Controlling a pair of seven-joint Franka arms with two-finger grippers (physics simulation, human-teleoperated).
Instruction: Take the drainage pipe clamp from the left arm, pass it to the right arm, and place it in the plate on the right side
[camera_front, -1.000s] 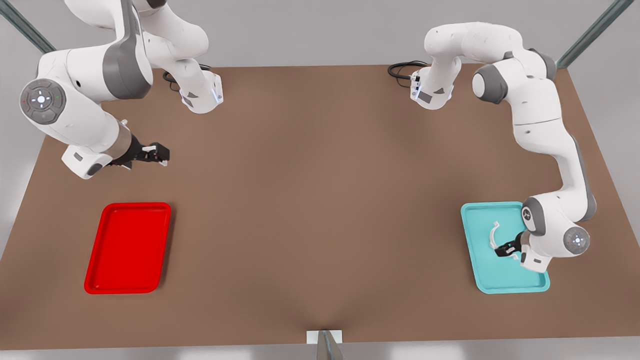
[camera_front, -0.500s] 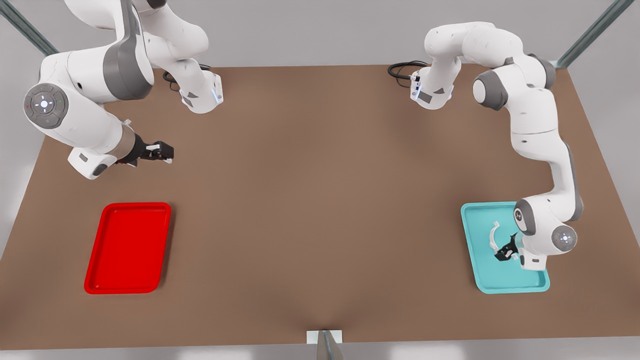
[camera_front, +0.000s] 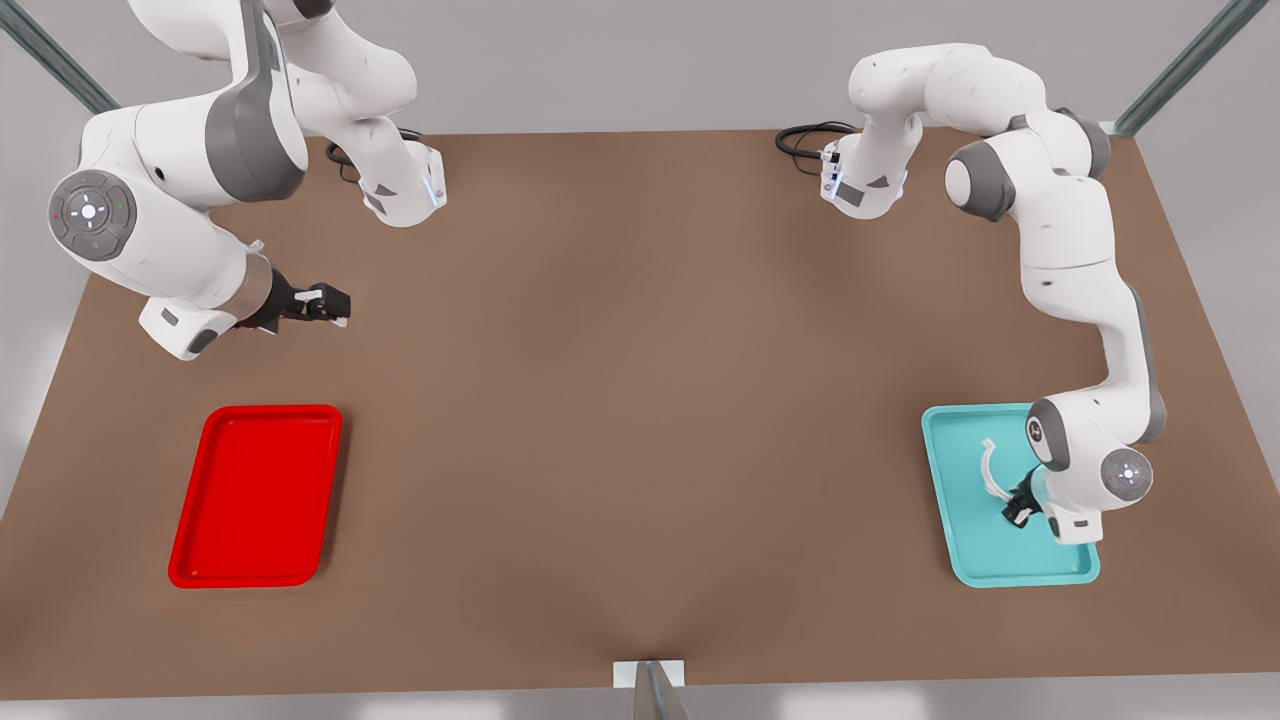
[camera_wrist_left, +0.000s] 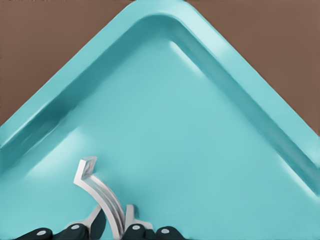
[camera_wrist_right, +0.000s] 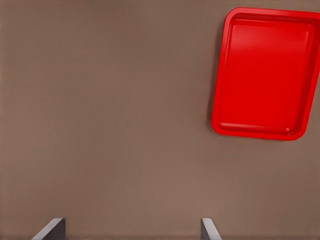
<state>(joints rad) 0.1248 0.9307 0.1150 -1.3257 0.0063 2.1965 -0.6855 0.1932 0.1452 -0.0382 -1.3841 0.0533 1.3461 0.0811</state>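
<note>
The drainage pipe clamp (camera_front: 988, 470), a thin white arc, lies in the teal tray (camera_front: 960, 555) at the front view's right. My left gripper (camera_front: 1018, 505) is at the clamp's near end. In the left wrist view the clamp (camera_wrist_left: 102, 192) rises between the two fingertips (camera_wrist_left: 131, 219), which are shut narrowly on it with the tray floor just beneath; the gripper (camera_wrist_left: 112, 222) sits at that picture's edge. My right gripper (camera_front: 335, 305) hovers open over bare table at the front view's left, behind the red plate (camera_front: 256, 495). The plate (camera_wrist_right: 265, 75) is empty.
The brown table (camera_front: 640, 400) spans the scene, with both arm bases (camera_front: 400, 195) at its far edge. A small grey post (camera_front: 650, 685) stands at the middle of the front edge. Black cables (camera_front: 800, 140) lie near the far base.
My left gripper has turned and settled lower onto the clamp's near end, its fingers drawn in around it. The right gripper has drifted slightly toward the table's middle.
</note>
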